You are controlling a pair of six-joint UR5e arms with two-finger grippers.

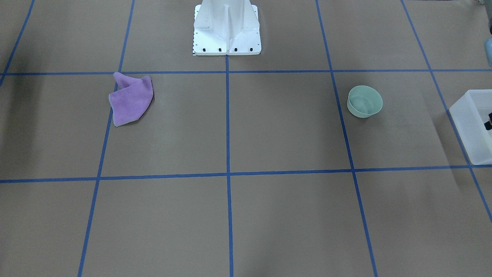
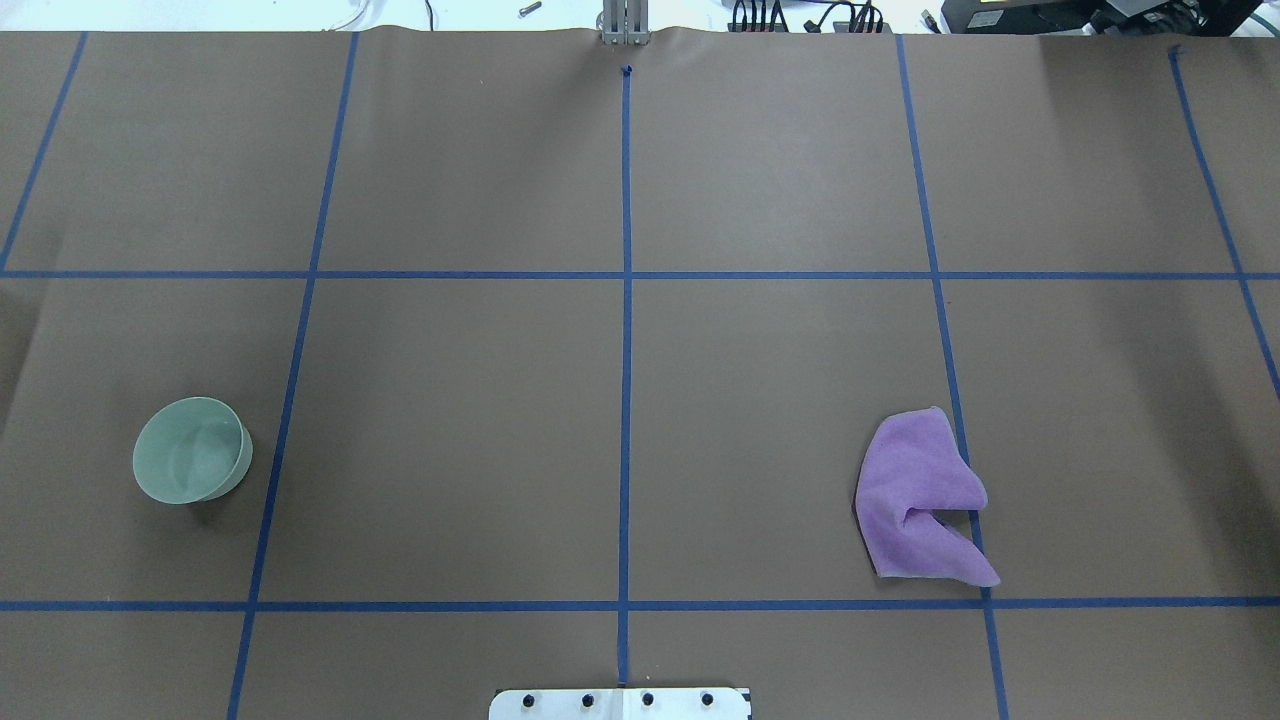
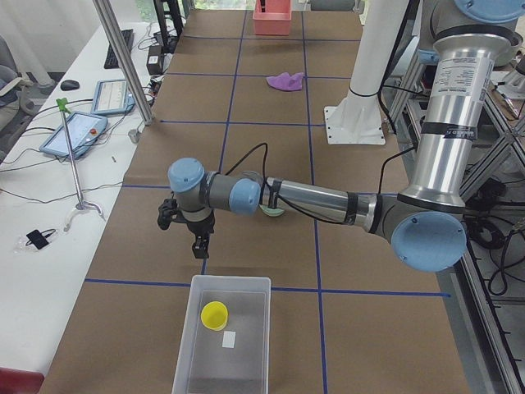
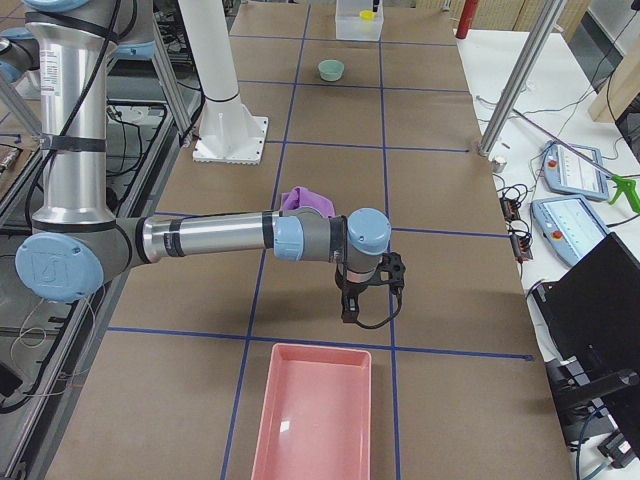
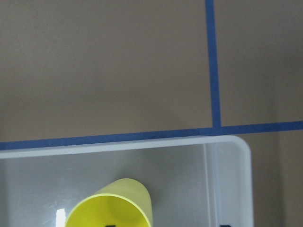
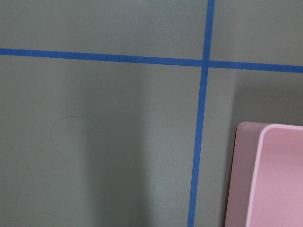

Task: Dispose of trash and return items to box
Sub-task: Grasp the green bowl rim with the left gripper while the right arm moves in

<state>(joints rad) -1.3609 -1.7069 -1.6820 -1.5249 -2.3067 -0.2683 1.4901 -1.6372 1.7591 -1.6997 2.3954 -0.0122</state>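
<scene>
The yellow cup [image 3: 215, 315] lies inside the frosted-white box [image 3: 261, 284]; the left wrist view shows the cup [image 5: 111, 208] upright within the box rim [image 5: 142, 144]. The mint-green bowl [image 1: 365, 100] stands upright on the table, also in the overhead view [image 2: 192, 450]. My left gripper [image 3: 201, 248] hangs just beyond the box's far edge, between box and bowl; it is open. My right gripper [image 4: 350, 312] hangs above the table near a pink tray [image 4: 315, 410]; it is open too.
A purple cloth [image 2: 920, 500] lies crumpled on the left half of the table in the front view [image 1: 132, 99]. The white robot pedestal [image 1: 226, 27] stands at the table's near-robot edge. The pink tray's corner [image 6: 270, 175] shows in the right wrist view. Blue tape lines grid the brown surface.
</scene>
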